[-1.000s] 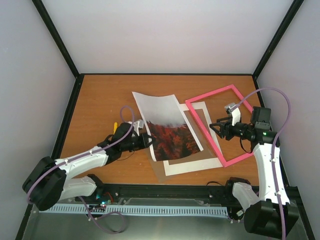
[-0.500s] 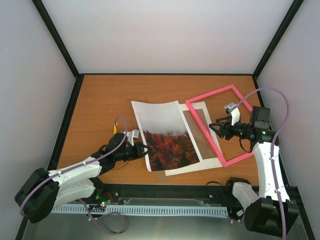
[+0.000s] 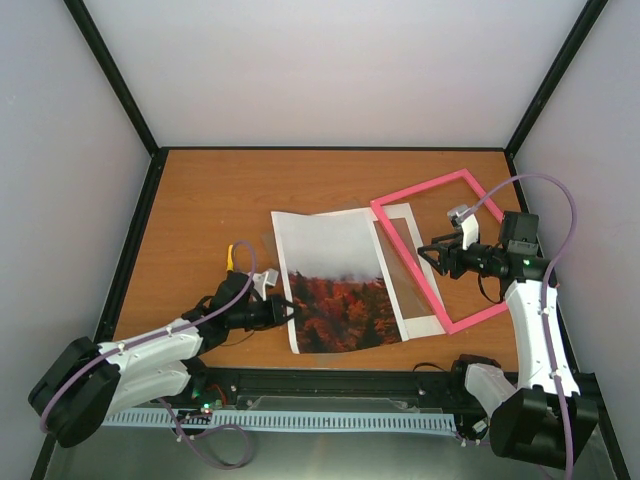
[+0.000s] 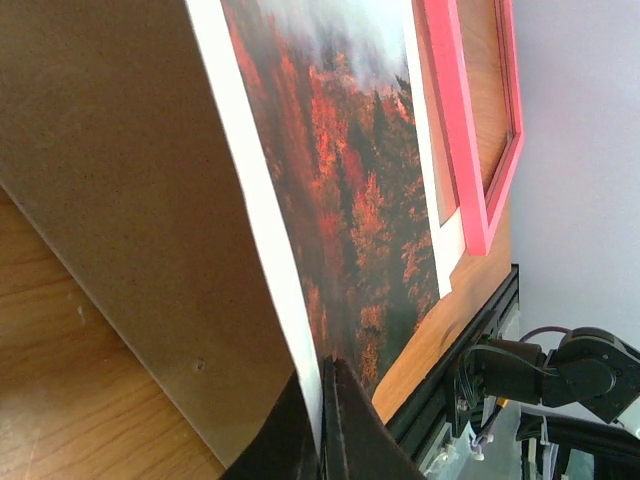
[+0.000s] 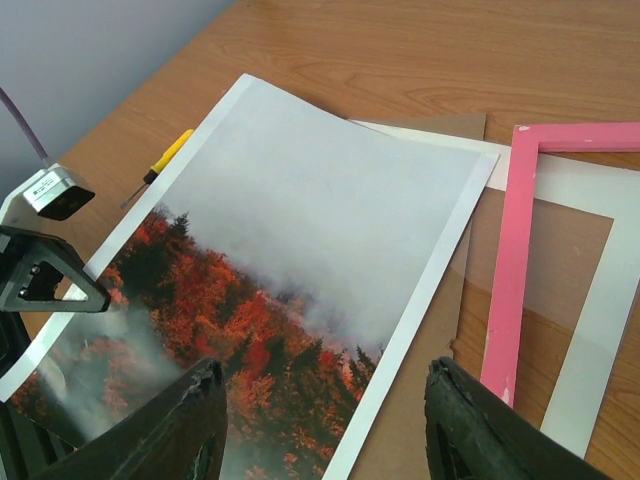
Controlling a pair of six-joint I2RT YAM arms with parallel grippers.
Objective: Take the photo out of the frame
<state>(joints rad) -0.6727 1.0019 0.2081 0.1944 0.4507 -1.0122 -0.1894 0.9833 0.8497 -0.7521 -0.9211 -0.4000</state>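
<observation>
Photo [image 3: 335, 285], rectangular paper, beside thin pink frame [image 3: 420, 189]

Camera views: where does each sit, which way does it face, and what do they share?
Top external: above and behind the arm bases, looking down on the brown wooden table; the left gripper and right gripper show.
Left wrist: low at the table, facing along the large paper photo of misty sky over orange-red trees; its dark fingers pinch the photo's edge.
Right wrist: raised, facing down toward the left gripper; its open black fingers show.
Shared: all three show the photo and the thin bright pink rectangular frame.
</observation>
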